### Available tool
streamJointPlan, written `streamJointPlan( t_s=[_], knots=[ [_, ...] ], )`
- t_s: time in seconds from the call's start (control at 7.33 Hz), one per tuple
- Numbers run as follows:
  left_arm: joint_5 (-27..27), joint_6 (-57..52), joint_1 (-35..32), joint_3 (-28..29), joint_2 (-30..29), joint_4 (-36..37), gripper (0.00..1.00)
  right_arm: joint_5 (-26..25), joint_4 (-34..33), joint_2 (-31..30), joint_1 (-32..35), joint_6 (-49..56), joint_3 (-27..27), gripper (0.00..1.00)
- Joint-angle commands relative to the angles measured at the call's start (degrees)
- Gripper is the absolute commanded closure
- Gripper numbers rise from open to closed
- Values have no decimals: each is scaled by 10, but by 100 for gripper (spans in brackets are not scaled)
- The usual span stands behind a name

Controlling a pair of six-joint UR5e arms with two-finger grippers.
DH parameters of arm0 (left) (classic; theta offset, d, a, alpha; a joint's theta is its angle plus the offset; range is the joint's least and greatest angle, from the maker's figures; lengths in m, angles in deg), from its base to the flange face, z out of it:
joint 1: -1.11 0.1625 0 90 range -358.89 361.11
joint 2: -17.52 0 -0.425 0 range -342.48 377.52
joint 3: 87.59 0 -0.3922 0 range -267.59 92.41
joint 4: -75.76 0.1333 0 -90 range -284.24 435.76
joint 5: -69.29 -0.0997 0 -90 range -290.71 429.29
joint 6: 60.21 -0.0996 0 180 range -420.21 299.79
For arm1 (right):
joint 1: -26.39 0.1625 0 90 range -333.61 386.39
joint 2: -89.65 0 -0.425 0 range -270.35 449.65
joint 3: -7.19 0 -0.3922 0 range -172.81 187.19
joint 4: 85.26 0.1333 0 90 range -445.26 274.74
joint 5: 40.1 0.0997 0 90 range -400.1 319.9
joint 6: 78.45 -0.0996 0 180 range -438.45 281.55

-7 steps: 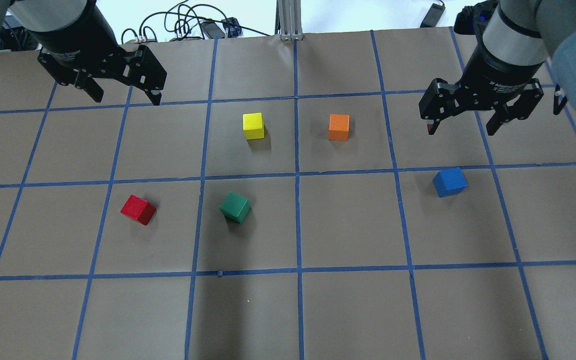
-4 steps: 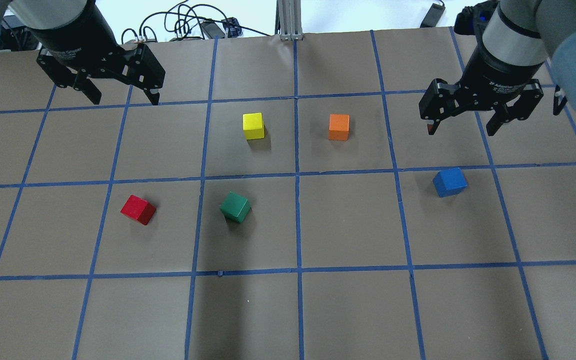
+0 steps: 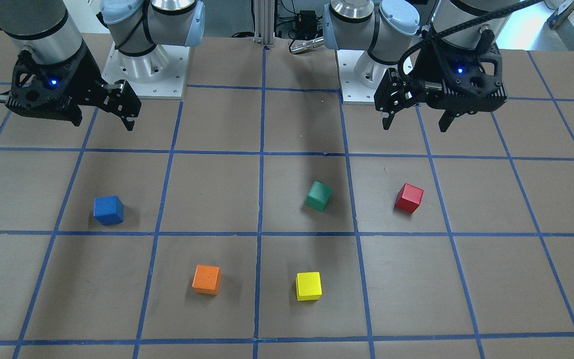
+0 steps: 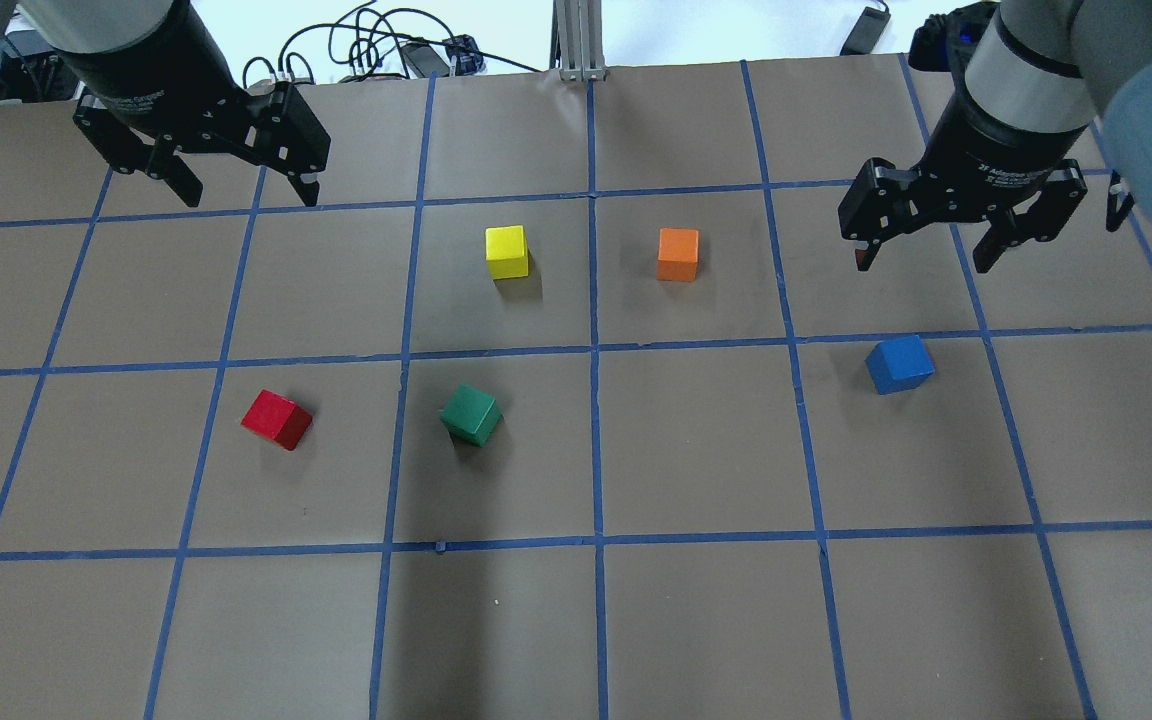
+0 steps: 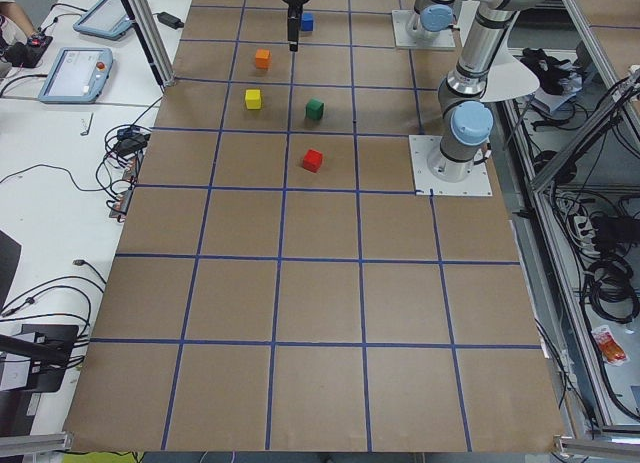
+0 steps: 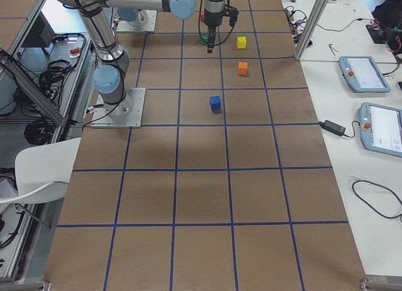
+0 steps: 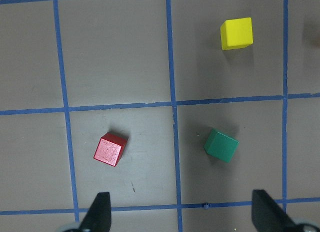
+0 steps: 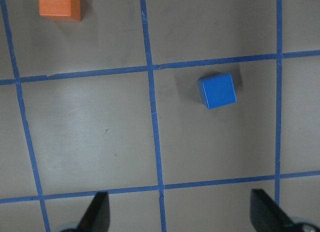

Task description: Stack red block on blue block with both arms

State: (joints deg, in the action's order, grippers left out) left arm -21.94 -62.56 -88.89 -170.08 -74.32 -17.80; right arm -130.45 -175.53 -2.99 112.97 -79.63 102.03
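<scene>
The red block (image 4: 276,418) lies on the table left of centre; it also shows in the front view (image 3: 409,198) and the left wrist view (image 7: 110,149). The blue block (image 4: 899,364) lies at the right, also in the front view (image 3: 108,210) and the right wrist view (image 8: 217,90). My left gripper (image 4: 248,190) hangs open and empty high above the table's back left, away from the red block. My right gripper (image 4: 921,257) hangs open and empty above the table, behind the blue block.
A yellow block (image 4: 507,252) and an orange block (image 4: 677,254) lie in the back middle squares. A green block (image 4: 470,414) lies right of the red block. Blue tape lines grid the brown table (image 4: 696,620). Cables (image 4: 366,50) lie past the far edge.
The left gripper has shifted very slightly toward the back. The right gripper and all blocks have not moved.
</scene>
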Motion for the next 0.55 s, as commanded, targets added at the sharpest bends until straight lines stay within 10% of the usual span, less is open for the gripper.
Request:
streamJointPlan(
  t_s=[0.0, 0.41],
  knots=[
    [0, 0, 0, -2, -2, -8, 0, 0, 1, 0, 0, 0, 1, 0],
    [2, -12, 1, 3, -3, -17, 0, 0, 4, 0, 0, 1, 1, 0]
  ],
)
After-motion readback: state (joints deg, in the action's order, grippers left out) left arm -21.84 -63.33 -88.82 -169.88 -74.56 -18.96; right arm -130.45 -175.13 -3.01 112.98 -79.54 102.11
